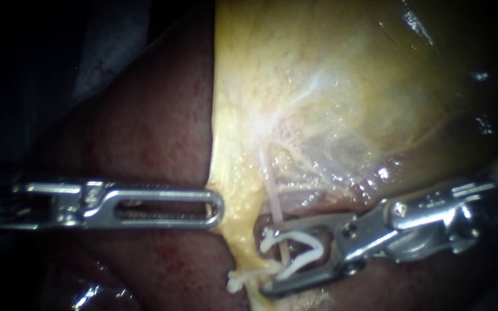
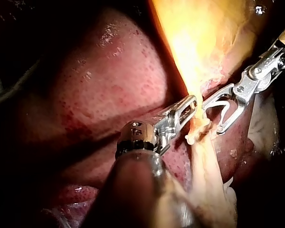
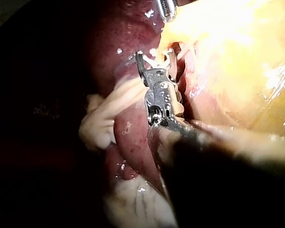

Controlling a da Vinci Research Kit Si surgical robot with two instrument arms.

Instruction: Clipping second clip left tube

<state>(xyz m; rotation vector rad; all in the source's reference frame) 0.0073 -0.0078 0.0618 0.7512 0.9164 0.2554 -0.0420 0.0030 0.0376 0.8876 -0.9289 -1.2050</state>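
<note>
Nearest the endoscope, my right instrument (image 1: 264,260) holds its jaws apart around an open white clip (image 1: 312,249), both seating it, so its legs point toward the thicker yellow tube, a taut glistening strand running down from the gallbladder (image 1: 318,86). Farther back, my left instrument (image 1: 219,207), jaws together, nips the gallbladder's yellow edge, apparently to keep the tube stretched against the dark red liver (image 1: 157,132).

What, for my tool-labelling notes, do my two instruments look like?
Both are shiny silver metal. The left instrument ends in long, flat, round-tipped jaws with a lengthwise slot. The right instrument has a forked pair of thinner jaws, round pivot pins at its hinge and a dark shaft behind.
</note>
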